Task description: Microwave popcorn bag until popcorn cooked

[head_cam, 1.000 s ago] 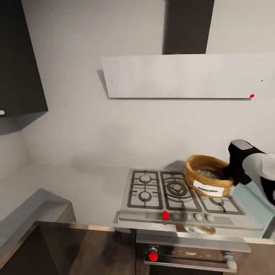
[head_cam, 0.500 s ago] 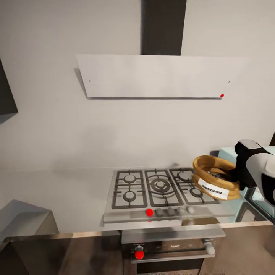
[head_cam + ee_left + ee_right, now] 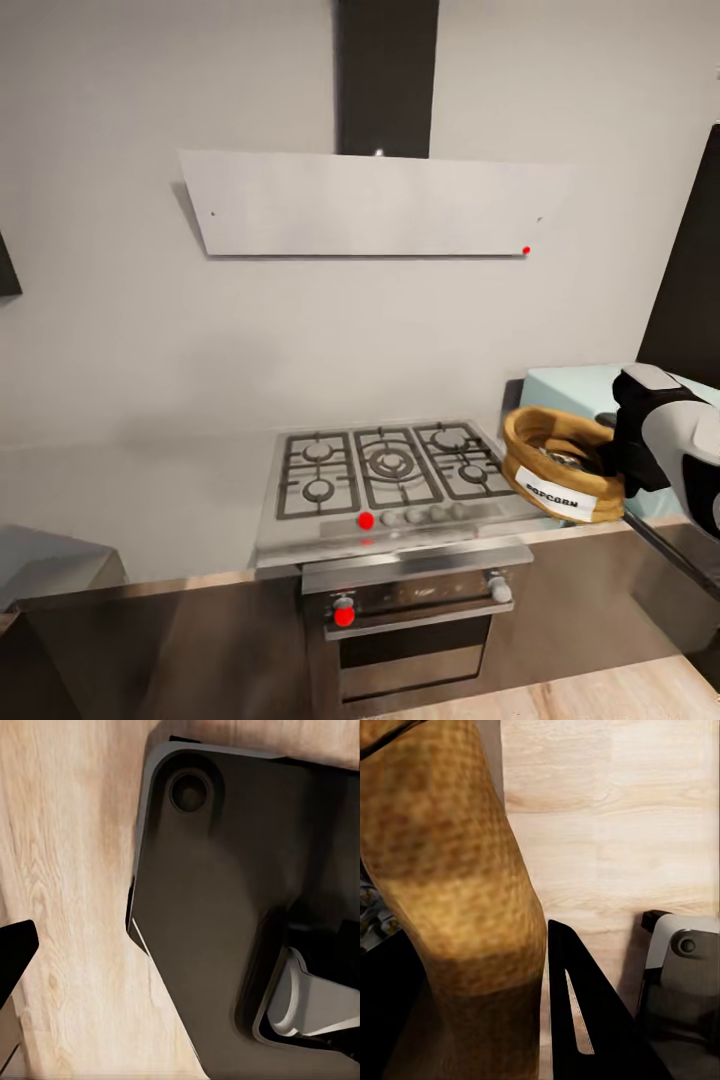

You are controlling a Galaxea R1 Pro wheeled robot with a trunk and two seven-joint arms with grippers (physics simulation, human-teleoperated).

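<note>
My right gripper [image 3: 607,458] is shut on the rim of the popcorn bag [image 3: 556,478], a tan sack with a white "POPCORN" label. It hangs in the air just right of the hob, in front of the pale-blue microwave [image 3: 562,385]. Small greyish kernels, the popcorn [image 3: 560,459], lie inside the bag. In the right wrist view the bag's woven wall [image 3: 457,870] sits against a black finger [image 3: 585,1020]. The grey countertop [image 3: 140,495] runs left of the hob. In the left wrist view one black fingertip [image 3: 15,952] hangs over the wooden floor.
A grey gas hob [image 3: 385,465] with a red knob sits mid-counter over a built-in oven [image 3: 410,620]. A white range hood [image 3: 370,205] hangs above. A dark tall unit [image 3: 690,280] stands at the right edge. My dark base [image 3: 225,907] is over the wooden floor [image 3: 607,832].
The head view has swung right and pulled back, bringing the microwave and floor into sight. The bag, still held, has moved from above the hob's right burners to beyond its right edge.
</note>
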